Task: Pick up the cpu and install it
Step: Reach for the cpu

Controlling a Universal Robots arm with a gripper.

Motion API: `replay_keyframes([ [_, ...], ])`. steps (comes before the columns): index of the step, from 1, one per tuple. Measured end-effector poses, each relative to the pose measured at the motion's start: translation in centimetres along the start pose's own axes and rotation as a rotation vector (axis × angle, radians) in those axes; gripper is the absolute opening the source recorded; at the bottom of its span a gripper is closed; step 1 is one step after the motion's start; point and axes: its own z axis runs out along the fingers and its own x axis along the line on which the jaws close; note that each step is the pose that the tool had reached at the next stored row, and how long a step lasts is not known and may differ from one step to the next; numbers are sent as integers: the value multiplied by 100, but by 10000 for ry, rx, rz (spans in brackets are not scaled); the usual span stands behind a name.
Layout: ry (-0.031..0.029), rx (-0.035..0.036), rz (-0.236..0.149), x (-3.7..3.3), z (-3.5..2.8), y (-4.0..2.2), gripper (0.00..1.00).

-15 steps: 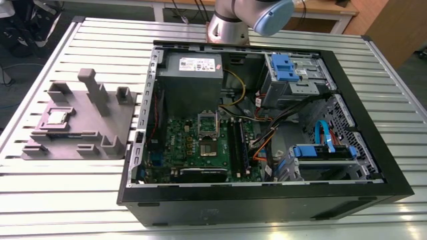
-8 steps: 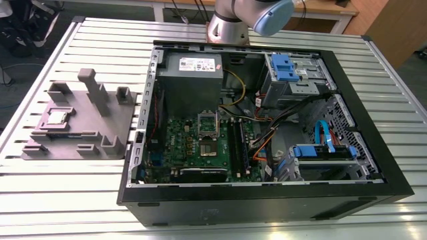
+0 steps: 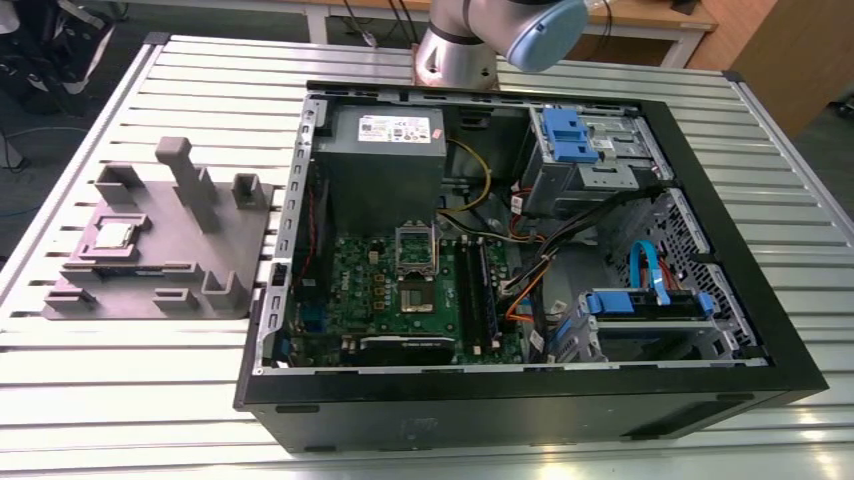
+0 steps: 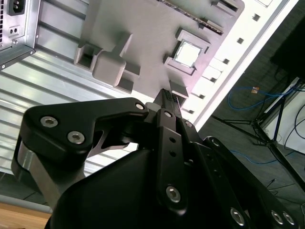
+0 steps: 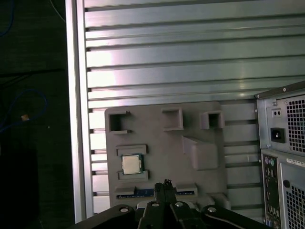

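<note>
Hovering end effector | cpu apart, seated in grey fixture

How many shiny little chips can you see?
1. The cpu lies on the grey fixture, at the exterior view's left of the computer case. More could be hidden inside the case.

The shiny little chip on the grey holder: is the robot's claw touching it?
Apart. The first wrist view shows bare grey holder between the claw and the chip.

cpu rests in grey fixture.
</note>
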Motion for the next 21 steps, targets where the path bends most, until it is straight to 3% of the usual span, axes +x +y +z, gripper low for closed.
replay_keyframes([
  [10,0,0,0,66,3,-5,10],
  [21,1,0,0,257,10,-2,10],
])
